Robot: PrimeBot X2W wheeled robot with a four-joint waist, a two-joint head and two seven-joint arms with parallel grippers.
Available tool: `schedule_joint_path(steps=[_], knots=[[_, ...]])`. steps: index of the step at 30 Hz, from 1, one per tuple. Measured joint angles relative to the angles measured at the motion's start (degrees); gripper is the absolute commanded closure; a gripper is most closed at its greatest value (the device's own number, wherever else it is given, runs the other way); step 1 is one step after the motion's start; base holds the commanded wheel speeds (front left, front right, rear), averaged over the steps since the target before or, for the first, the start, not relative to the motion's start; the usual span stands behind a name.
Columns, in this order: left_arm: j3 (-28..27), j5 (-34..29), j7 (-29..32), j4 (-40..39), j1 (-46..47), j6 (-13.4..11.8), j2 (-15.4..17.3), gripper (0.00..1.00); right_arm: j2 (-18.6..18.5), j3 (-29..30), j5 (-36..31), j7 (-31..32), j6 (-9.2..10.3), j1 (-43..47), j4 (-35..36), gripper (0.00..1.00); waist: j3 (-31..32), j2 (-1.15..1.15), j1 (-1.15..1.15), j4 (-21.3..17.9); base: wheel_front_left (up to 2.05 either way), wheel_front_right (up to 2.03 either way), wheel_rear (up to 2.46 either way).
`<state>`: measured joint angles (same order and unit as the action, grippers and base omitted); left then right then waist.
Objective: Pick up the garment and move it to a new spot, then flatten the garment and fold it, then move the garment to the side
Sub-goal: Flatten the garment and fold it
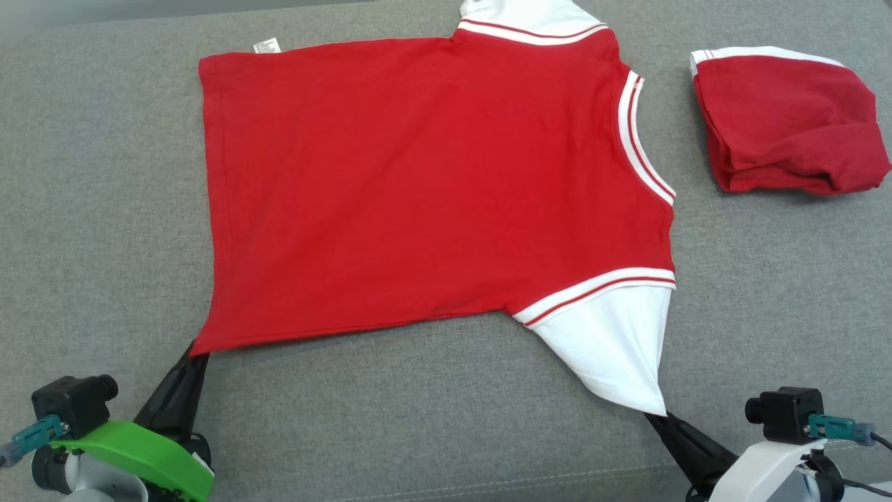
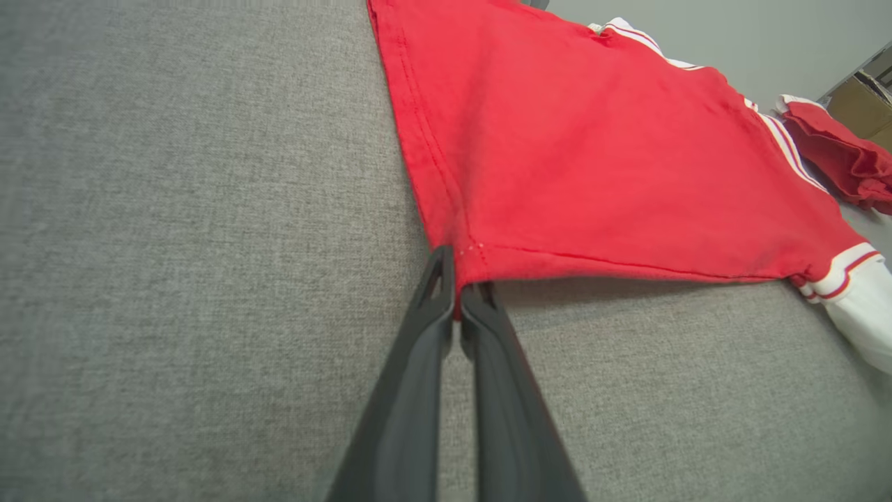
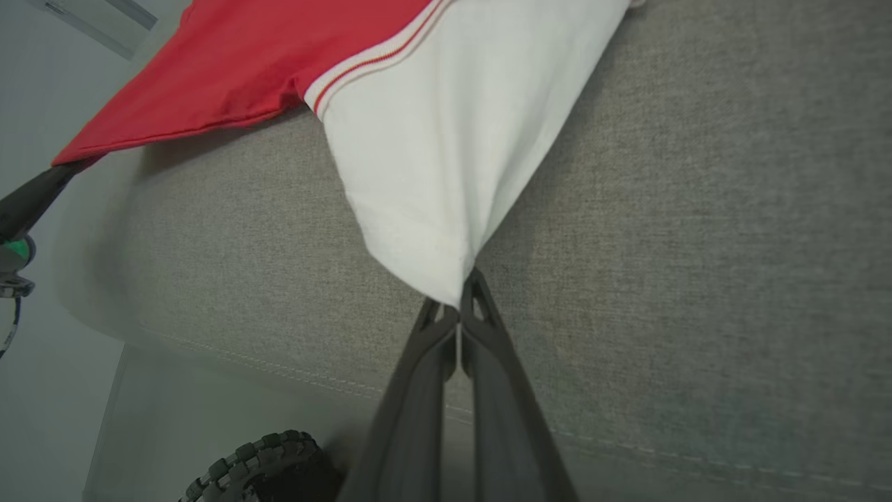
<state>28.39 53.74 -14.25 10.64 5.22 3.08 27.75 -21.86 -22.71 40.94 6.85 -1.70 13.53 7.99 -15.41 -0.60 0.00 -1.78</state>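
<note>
The garment [image 1: 432,188] is a red T-shirt with white sleeves and red-and-white striped trim, spread nearly flat on the grey cushion, hem to the left. My left gripper [image 1: 197,354] is shut on the near hem corner, seen up close in the left wrist view as red cloth [image 2: 557,146] pinched at the left gripper [image 2: 458,296]. My right gripper [image 1: 658,413] is shut on the tip of the near white sleeve [image 1: 613,341]; in the right wrist view the sleeve [image 3: 446,139] tapers into the right gripper [image 3: 458,314]. The far sleeve [image 1: 529,17] runs off the top edge.
A second red garment [image 1: 787,125], folded into a bundle with white trim, lies at the far right of the grey cushion [image 1: 97,209]. The cushion's front seam [image 1: 488,484] runs nearer to me than my gripper tips. In the right wrist view a wheel [image 3: 265,467] shows below the cushion edge.
</note>
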Motion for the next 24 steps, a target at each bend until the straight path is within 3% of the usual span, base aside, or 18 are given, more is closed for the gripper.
schedule_joint_path(steps=[8, 9, 10, 12, 13, 14, 15, 16, 17, 18, 19, 20, 21, 24], knots=[[-0.36, -1.91, -0.01, 2.59, 0.0, 1.0, -1.21, 1.0, -0.24, -2.11, -3.58, 0.04, -0.23, -0.13, -3.74, 1.0, 0.42, 0.0, 0.0, 0.4, 0.0, 0.0, 0.0], [-0.33, -2.11, -0.01, 3.04, 0.0, 1.01, -1.65, 0.95, -0.49, -2.34, -3.99, 0.14, -0.23, -0.15, -4.19, 1.0, 0.49, 0.0, 0.0, 0.52, 0.0, 0.0, 0.0], [-0.21, -2.22, 0.0, 3.47, 0.0, 1.05, -1.82, 0.81, -0.68, -2.53, -4.23, 0.33, -0.23, -0.18, -4.57, 1.0, 0.56, 0.0, 0.0, 0.59, 0.0, 0.0, 0.0], [-0.29, -2.6, 0.0, 3.89, 0.0, 1.47, -1.91, 0.73, -0.85, -2.81, -4.65, 0.34, -0.23, -0.21, -5.16, 1.0, 0.65, 0.0, 0.0, 0.67, 0.0, 0.0, 0.0], [-0.27, -2.64, -0.01, 4.15, 0.0, 1.52, -2.04, 0.63, -0.87, -2.98, -5.22, 0.33, -0.23, -0.26, -5.39, 1.0, 0.7, 0.0, 0.0, 0.7, 0.0, 0.0, 0.0], [-0.27, -2.88, -0.01, 4.53, 0.0, 1.53, -2.3, 0.51, -0.89, -3.15, -5.76, 0.33, -0.23, -0.42, -5.71, 1.0, 0.75, 0.0, 0.0, 0.72, 0.0, 0.0, 0.0], [-0.31, -3.21, -0.01, 4.98, 0.0, 1.54, -2.63, 0.18, -0.88, -3.26, -6.14, 0.22, -0.23, -0.68, -5.99, 1.0, 0.79, 0.0, 0.0, 0.74, 0.0, 0.0, 0.0], [-0.36, -3.56, -0.01, 5.47, 0.0, 1.72, -3.03, 0.18, -0.8, -3.3, -6.57, -0.13, -0.23, -1.15, -6.28, 1.0, 0.84, 0.0, 0.0, 0.74, 0.0, 0.0, 0.0], [-0.35, -3.8, -0.01, 5.88, 0.01, 1.98, -3.45, 0.04, -0.64, -3.25, -6.84, -0.35, -0.2, -1.71, -6.67, 0.91, 0.94, 0.0, 0.0, 0.74, 0.0, 0.0, 0.0], [-0.35, -4.11, -0.01, 6.28, 0.01, 1.99, -3.8, 0.0, -0.48, -3.32, -7.12, -0.59, -0.2, -2.33, -7.0, 0.79, 1.09, 0.0, 0.0, 0.75, 0.0, 0.0, 0.0], [-0.35, -4.13, -0.01, 7.14, 0.01, 2.0, -4.28, 0.0, -0.09, -3.39, -7.8, -1.15, -0.14, -3.11, -7.37, 0.52, 1.25, 0.0, 0.0, 0.73, 0.0, 0.0, 0.0], [-0.33, -4.17, -0.01, 7.55, 0.01, 2.01, -4.57, 0.0, 0.15, -3.6, -8.11, -1.27, -0.14, -3.44, -7.8, 0.09, 1.27, 0.0, 0.0, 0.72, 0.0, 0.0, 0.0], [-0.31, -4.2, -0.01, 7.82, 0.02, 2.02, -5.0, 0.0, 0.42, -3.78, -8.49, -1.31, -0.13, -3.78, -8.25, 0.0, 1.3, 0.0, 0.0, 0.72, 0.0, 0.0, 0.0], [0.12, -4.28, 0.0, 9.16, 0.04, 2.24, -5.94, 0.0, 1.0, -4.15, -9.32, -1.85, 0.25, -4.43, -9.33, 0.0, 1.45, 0.0, 0.0, 0.66, 0.0, 0.0, 0.0]])
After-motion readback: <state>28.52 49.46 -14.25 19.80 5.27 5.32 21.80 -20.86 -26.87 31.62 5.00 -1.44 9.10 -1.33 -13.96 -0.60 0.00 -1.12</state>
